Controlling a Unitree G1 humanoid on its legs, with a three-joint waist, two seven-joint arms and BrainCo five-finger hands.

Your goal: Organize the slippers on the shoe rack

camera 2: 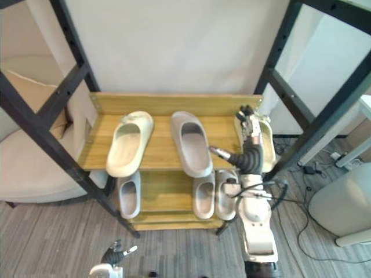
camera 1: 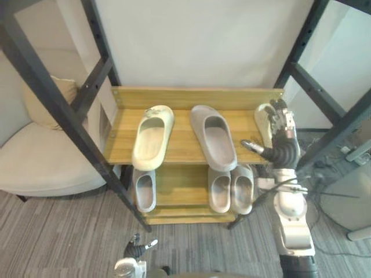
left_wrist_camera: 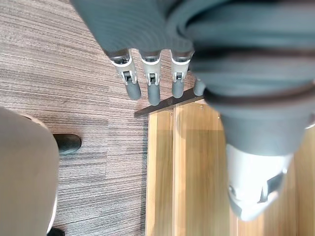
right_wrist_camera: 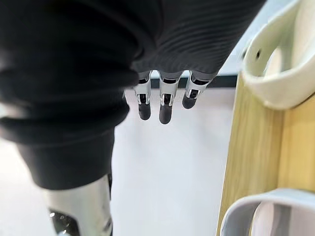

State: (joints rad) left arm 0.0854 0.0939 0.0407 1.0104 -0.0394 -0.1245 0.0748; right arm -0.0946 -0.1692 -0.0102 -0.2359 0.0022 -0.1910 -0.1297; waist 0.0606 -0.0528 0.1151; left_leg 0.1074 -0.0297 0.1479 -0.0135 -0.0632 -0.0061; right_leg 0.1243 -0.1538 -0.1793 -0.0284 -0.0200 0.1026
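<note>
Wooden two-tier shoe rack (camera 1: 181,147) of pale yellow boards is set against a white wall, w/ six slippers counted on it: three on the top shelf, three on the lower shelf.

Top shelf, robot's left to right:
- One cream moulded slipper (camera 1: 153,136), angled slightly.
- One grey moulded slipper (camera 1: 214,136), approx. mid-shelf and the longest of the three.
- A second cream slipper (camera 1: 264,123) at the right end, partly hidden by the right hand (camera 1: 284,142).

The near ends of the first two are seen reaching just past the shelf's front edge.

On the lower shelf a lone pale grey slipper (camera 1: 144,190) is placed at the left. A pair of pale grey slippers (camera 1: 231,189) is placed side by side, touching, at the right. By colour that makes two cream and four grey. The grey ones are smooth one-piece slides w/ a wide band over the foot.

The right hand is held up at the right end of the top shelf, beside the second cream slipper. Its fingers (right_wrist_camera: 166,105) are straight and released, nothing grasped, thumb stuck out toward the grey moulded slipper. Whether the hand touches the cream one cannot be told.

The left hand (camera 1: 138,249) is held low over the grey striped carpet (camera 1: 69,237) in front of the rack, fingers (left_wrist_camera: 153,91) straight, released, nothing grasped.

A cream armchair (camera 1: 40,162) is seen left of the rack, behind a black metal frame (camera 1: 58,110).
</note>
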